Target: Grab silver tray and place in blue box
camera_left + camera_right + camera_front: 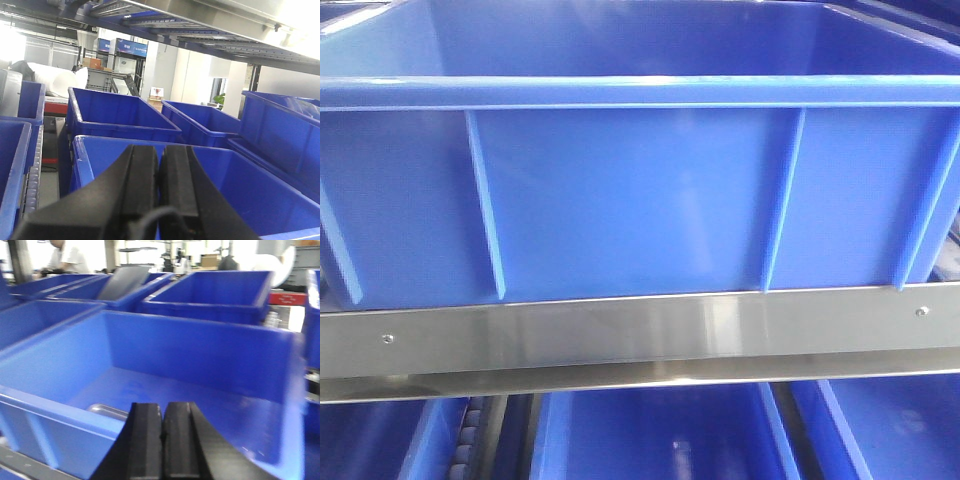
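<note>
The blue box (630,190) fills the front view, ribbed outer wall towards me, standing on a steel shelf. In the right wrist view I look into the blue box (200,355); a rounded corner of the silver tray (107,411) shows on its floor just behind the near lip, the rest hidden. My right gripper (162,407) is shut and empty, above the near lip. My left gripper (159,150) is shut and empty, over the near edge of a blue crate (260,190). No gripper shows in the front view.
A steel shelf rail (640,335) runs below the box, with more blue crates (650,435) underneath. Several blue crates (120,112) stand in rows behind and beside. A dark grey sheet (122,282) leans in a far crate. A shelf frame (210,25) hangs overhead.
</note>
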Robot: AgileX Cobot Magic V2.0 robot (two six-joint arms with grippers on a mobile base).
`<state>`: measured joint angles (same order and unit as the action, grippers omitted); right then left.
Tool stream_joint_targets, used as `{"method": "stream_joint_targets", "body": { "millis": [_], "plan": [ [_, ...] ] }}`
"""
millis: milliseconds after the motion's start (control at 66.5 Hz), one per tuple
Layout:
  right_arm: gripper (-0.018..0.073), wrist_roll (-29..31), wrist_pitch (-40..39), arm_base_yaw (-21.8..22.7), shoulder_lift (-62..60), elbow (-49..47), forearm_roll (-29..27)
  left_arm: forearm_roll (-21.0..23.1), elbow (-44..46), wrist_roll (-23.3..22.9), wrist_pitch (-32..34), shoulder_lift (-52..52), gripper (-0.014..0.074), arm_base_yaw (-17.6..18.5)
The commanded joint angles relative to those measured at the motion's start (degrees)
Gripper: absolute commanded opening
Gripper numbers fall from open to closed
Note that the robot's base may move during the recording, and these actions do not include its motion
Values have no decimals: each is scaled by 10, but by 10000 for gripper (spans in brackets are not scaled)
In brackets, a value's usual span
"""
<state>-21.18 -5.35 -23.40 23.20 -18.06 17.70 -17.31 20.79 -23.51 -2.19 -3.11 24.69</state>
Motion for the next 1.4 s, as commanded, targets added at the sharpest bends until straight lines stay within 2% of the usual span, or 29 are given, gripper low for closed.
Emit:
{"method": "stream_joint_targets", "body": {
  "millis": [0,60,210,331,421,1157,1307,1382],
  "plan": [
    [52,8,-44,57,-24,21,-8,-3,15,-4,49,-6,-6,1],
    [52,27,-45,100,-50,51,-33,-3,15,-4,49,-6,-6,1],
    [52,151,-58,185,-128,123,-139,-3,15,-4,49,-6,-6,1],
    [52,159,-73,222,-200,171,-142,-3,15,-4,49,-6,-6,1],
    [52,158,-54,228,-256,186,-140,-3,15,-4,49,-6,-6,1],
    [52,158,-60,228,-241,186,-140,-3,15,-4,50,-6,-6,1],
    [52,158,-60,228,-241,186,-140,-64,9,-4,31,-6,-6,0],
    [52,158,-60,228,-241,186,-140,-64,-7,-4,29,-6,-6,-6]
  ]
}}
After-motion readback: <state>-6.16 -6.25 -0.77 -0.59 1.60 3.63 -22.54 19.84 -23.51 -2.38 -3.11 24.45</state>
